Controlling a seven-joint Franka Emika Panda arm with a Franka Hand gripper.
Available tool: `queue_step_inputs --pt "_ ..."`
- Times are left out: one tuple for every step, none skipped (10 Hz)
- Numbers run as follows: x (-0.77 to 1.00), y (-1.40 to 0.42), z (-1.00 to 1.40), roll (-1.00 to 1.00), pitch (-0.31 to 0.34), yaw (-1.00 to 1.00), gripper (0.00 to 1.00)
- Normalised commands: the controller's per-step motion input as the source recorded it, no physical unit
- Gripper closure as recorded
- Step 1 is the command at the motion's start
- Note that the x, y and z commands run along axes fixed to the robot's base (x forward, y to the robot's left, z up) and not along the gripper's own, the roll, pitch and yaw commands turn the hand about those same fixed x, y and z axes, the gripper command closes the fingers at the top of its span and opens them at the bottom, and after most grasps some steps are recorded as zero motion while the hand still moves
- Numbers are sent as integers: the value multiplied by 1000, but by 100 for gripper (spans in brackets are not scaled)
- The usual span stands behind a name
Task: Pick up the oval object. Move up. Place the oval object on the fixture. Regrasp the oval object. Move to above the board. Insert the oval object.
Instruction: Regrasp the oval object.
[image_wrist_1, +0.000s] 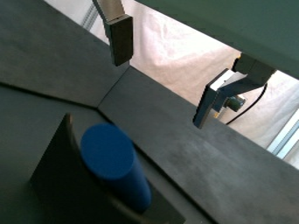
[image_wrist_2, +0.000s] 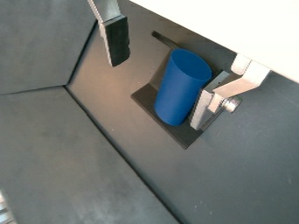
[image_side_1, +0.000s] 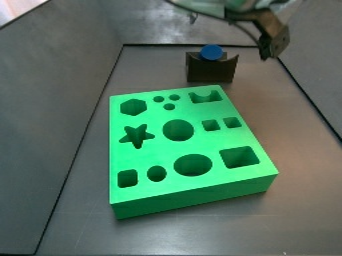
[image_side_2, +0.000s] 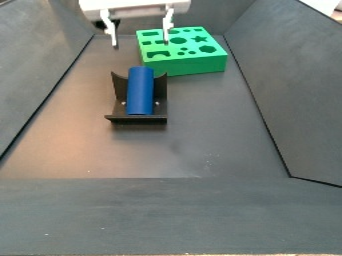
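Dark grey floor (image_side_2: 201, 130) with sloped dark walls fills both side views.

Board (image_side_1: 185, 146): big bright green square slab, flat on the floor, with star, hexagon, round, square and oval holes, all unfilled as far as seen. In a side view (image_side_2: 183, 48) it sits at the far end, just beyond the fixture and a bit right of it.

Fixture (image_side_2: 135, 109): small dark block on the floor, apart from the board. In a side view (image_side_1: 210, 68) its notched top faces up, beyond the board's far edge.

Oval object (image_side_2: 139, 89): smooth blue peg lying in the fixture's notch, long axis running near to far. In a side view (image_side_1: 210, 51) only its blue end shows above the block. Both wrist views show it resting on the dark block (image_wrist_1: 114, 164) (image_wrist_2: 180, 86), untouched by any finger.

Gripper (image_side_2: 134, 34): up above the far end of the fixture, clear of the peg. Two flat silver fingers (image_wrist_2: 115, 37) with dark pads are spread wide, nothing between them. In a wrist view the peg lies just beside one finger (image_wrist_2: 214, 103), not contacting it as far as can be told. In a side view the gripper (image_side_1: 271, 35) is at the far right, partly cut off by the frame top.
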Motion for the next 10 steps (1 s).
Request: queue_step_inputs --pt "126 27 -1000 70 -38 69 0" --pt "133 19 -1000 68 -38 52 0" --pt "136 16 -1000 65 -36 45 0" --pt "141 10 -1000 62 -33 37 0" --pt "123 2 -833 60 -28 29 0" --pt "109 -1 -696 59 -21 25 0" --pt "101 -2 -606 61 -18 24 0" --pt "89 -6 -434 61 -13 27 0" --pt "87 -6 -264 60 -5 27 0" --pt "40 -22 -197 58 8 25 0"
